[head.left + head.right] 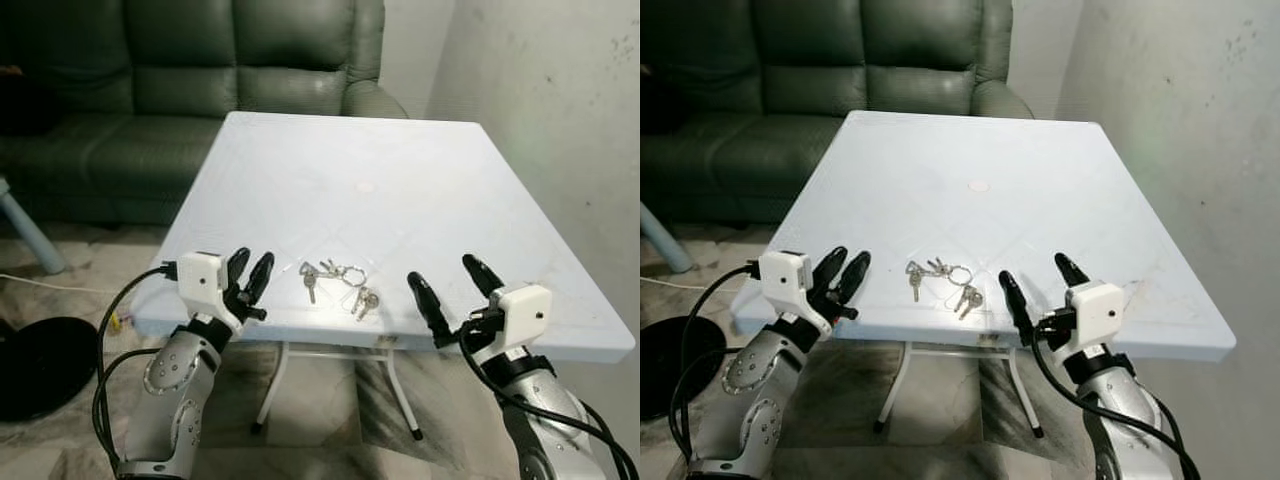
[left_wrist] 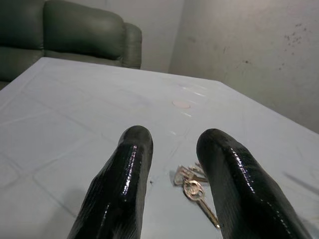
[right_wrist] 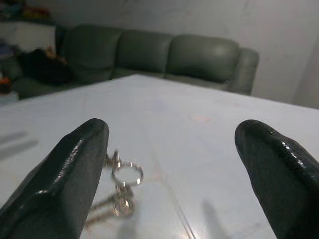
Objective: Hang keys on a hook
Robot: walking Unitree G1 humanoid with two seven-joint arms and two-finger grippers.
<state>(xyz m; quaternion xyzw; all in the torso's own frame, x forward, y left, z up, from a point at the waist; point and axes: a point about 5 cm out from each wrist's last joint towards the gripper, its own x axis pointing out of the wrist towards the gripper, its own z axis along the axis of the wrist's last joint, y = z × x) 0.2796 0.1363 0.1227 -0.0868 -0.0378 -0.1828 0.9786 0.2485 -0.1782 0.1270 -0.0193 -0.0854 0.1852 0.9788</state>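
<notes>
Keys (image 1: 338, 283) lie flat on the white table (image 1: 400, 190), close to its near edge and roughly midway between the two grippers — a loose bunch of several silver keys joined by rings, spread out rather than stacked, with one key pointing toward the table's near edge on the left of the bunch and two more lying together on its right. Nothing touches them. The left gripper (image 1: 249, 277) hovers at the near edge, to the left of the bunch, its two black fingers (image 2: 122, 186) slightly parted with a narrow gap and holding nothing; in its wrist view the keys show on the tabletop just past the fingertips. The right gripper (image 1: 455, 283) sits on the other side of the bunch, also at the near edge — its fingers (image 3: 67, 184) are spread wide and empty, the key rings visible beside one of them. Beyond the table's far edge stands a dark green sofa (image 1: 200, 70), and a pale wall (image 1: 560, 110) runs along the right.
</notes>
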